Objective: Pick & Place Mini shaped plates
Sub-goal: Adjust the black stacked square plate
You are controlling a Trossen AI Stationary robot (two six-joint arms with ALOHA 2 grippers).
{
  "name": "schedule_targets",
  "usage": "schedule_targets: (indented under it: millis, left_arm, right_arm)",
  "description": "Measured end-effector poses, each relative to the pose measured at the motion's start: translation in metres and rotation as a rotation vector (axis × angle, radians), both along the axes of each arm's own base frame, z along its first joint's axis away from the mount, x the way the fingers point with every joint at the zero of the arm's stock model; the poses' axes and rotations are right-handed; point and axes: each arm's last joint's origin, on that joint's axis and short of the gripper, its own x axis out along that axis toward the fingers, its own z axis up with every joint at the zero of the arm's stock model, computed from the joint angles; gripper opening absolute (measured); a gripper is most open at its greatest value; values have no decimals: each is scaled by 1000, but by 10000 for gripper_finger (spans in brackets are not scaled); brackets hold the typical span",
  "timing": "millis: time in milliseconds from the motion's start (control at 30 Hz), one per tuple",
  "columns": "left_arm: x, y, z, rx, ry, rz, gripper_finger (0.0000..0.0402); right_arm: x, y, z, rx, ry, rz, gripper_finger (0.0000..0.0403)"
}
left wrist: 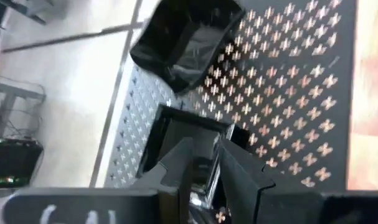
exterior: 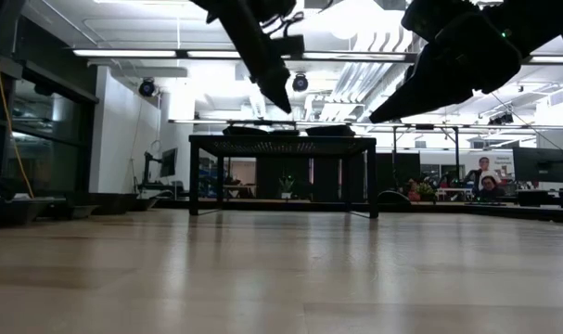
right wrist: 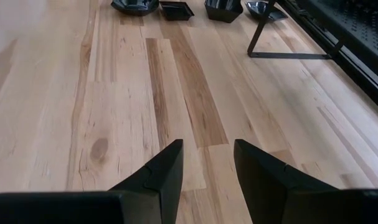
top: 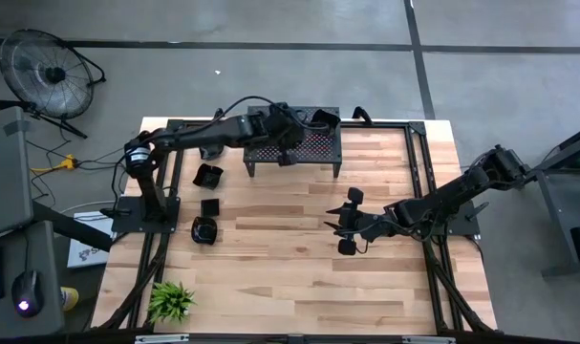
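**Left Claw Closing Over Mini Plate on Perforated Stand**

Below the left claw's (left wrist: 207, 171) narrowly parted fingers (left wrist: 241, 180): one glossy black square-sided plate (left wrist: 176, 134), resting on the perforated stand (top: 309, 143) at the bench's far edge. Lying just beyond it on the same stand top, a second black plate (left wrist: 185, 37), deep-walled and tilted. Seen from above, the left claw (top: 288, 129) reaching over the stand's left half, with another dark dish (top: 324, 118) near the stand's far right corner.

Resting on the bare bench (top: 299, 277) toward its left edge, four more mini plates in a loose column: a rounded dish partly under the left arm, an angular one next, a small square one (top: 210, 205) below it, and a rounder one (top: 204, 229) closest to the near side. Same group visible far off in the right wrist view as a row of black dishes (right wrist: 176, 9) beside a stand leg (right wrist: 258, 34).

Hovering above the bench's middle, right of centre and well apart from every plate: the right claw (top: 347, 222), fingers (right wrist: 160, 171) spread and holding nothing, only wood grain showing between them.

At the bench's near left corner, a small green plant (top: 171, 300). On the floor beyond the far left corner, a round fan (top: 49, 73).
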Motion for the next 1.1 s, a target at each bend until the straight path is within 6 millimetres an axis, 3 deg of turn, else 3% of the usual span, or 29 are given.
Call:
schedule_targets:
  millis: [233, 700, 1100]
  left_arm:
    - [-6, 21, 2, 25, -13, 42, 6]
    - [-13, 63, -2, -30, -109, 51, 1]
    - [-10, 64, -6, -82, -148, 50, 0]
  right_arm:
    - [0, 0, 0, -1, 1, -1, 138]
    - [0, -1, 0, -19, -3, -27, 138]
    - [0, -1, 0, -20, -3, -29, 138]
